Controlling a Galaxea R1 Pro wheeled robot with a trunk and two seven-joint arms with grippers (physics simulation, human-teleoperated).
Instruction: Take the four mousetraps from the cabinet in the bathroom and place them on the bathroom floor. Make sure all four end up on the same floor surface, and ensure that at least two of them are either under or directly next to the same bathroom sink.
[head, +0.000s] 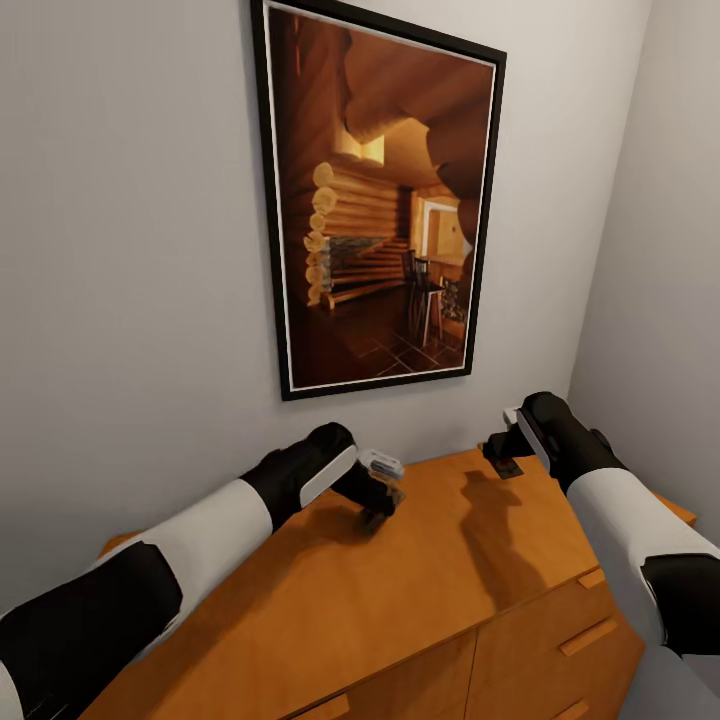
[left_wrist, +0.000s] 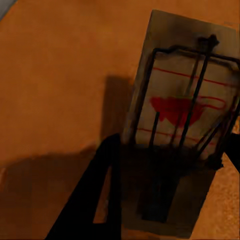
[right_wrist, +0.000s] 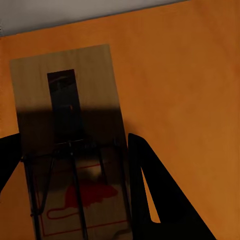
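Head view, L to R: left arm (head: 190, 540) reaches in over the cabinet (head: 330, 600), black-and-white sleeve, w/ the left gripper (head: 378, 510) above the orange top near the back wall. Its fingertips are raised above the wood; from here can't tell what's between them.

Left wrist view: a left trap (left_wrist: 182, 125) is held up above the orange top, pale wood plate w/ dark wire frame and a red mouse mark. One dark finger (left_wrist: 95, 200) runs along one long edge, touching it; the other shows as a dark sliver at the opposite edge. Jaws straddle the plate at about its width. They pinch it.

Centre of head view: framed picture (head: 380, 200) of a log-cabin interior hangs on the grey wall (head: 130, 250) above the cabinet. Drawer fronts w/ bar handles show at the cabinet's front, lower right.

Right side: right arm (head: 620, 510) comes in over the cabinet's far end, right gripper (head: 505, 452) at the back corner by the wall, a small dark item under it.

Right wrist view: a right trap (right_wrist: 70, 145) flat on the top, close to the back edge where the wall starts. Dark finger (right_wrist: 160, 195) along one long side, second finger at the other. Jaws span the plate; gripped or not, can't tell.
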